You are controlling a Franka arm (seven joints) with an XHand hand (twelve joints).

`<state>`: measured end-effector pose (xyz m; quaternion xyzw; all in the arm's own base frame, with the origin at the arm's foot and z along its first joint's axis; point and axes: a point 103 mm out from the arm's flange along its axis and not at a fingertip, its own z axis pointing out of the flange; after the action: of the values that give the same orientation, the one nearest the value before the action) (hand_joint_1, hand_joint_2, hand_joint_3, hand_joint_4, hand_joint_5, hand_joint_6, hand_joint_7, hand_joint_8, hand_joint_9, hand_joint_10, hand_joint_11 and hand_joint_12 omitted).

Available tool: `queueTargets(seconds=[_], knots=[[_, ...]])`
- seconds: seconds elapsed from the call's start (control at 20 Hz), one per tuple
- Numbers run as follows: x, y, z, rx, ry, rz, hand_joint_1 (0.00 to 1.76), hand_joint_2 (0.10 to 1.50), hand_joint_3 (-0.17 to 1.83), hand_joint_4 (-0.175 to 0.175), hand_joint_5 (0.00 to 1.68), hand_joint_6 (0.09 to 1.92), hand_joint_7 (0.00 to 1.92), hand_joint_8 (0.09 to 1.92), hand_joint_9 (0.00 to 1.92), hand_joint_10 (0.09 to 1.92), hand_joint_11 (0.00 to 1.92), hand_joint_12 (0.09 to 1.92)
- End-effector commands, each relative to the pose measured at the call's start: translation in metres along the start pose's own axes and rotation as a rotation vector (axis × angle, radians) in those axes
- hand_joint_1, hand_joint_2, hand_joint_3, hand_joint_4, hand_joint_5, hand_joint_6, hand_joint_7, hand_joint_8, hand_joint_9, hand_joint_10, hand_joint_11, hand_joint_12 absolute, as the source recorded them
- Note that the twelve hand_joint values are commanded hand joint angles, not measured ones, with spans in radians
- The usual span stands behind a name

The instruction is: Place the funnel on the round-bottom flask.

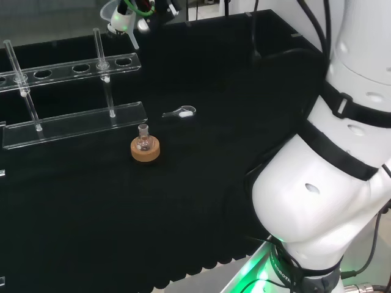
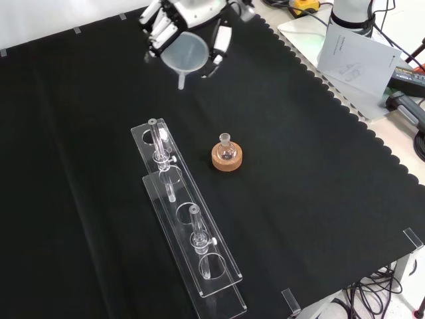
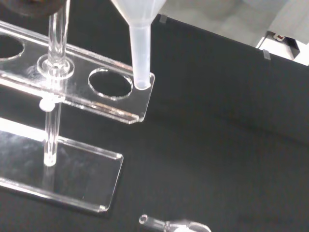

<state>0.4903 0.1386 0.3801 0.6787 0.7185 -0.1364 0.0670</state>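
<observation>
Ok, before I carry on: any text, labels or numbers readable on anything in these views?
Nothing can be read.
White sheet of paper beyond the cloth's edge in the front view: dark marks, too blurred to read.
Funnel in the hand: no marking.
Round-bottom flask, cork ring, clear tube rack: no print.

Translucent white funnel point(image 2: 186, 53) hangs spout-down above the cloth; small clear round-bottom flask point(image 2: 227, 150) stands upright on its cork ring point(image 2: 227, 159).
</observation>
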Motion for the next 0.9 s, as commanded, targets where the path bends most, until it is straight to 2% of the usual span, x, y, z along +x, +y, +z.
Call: queueTargets(seconds=[0.05,0.15,0.5,0.9], knots=[[0.009,-0.060,0.014,-0.014,0.032,0.063,0.76,0.80,0.54,-0.079,0.59,0.58,0.72,0.83,0.97,0.64,0.52,1.29],[0.009,-0.067,0.019,-0.024,0.033,0.064,0.76,0.80,0.54,-0.079,0.59,0.58,0.72,0.83,0.97,0.64,0.52,1.29],[0.004,-0.084,0.042,-0.036,0.111,0.060,0.76,0.80,0.54,-0.079,0.59,0.60,0.72,0.83,0.97,0.64,0.52,1.29],[0.016,-0.085,0.076,-0.027,0.168,0.005,0.75,0.80,0.54,-0.079,0.58,0.61,0.71,0.83,0.95,0.64,0.50,1.29]])
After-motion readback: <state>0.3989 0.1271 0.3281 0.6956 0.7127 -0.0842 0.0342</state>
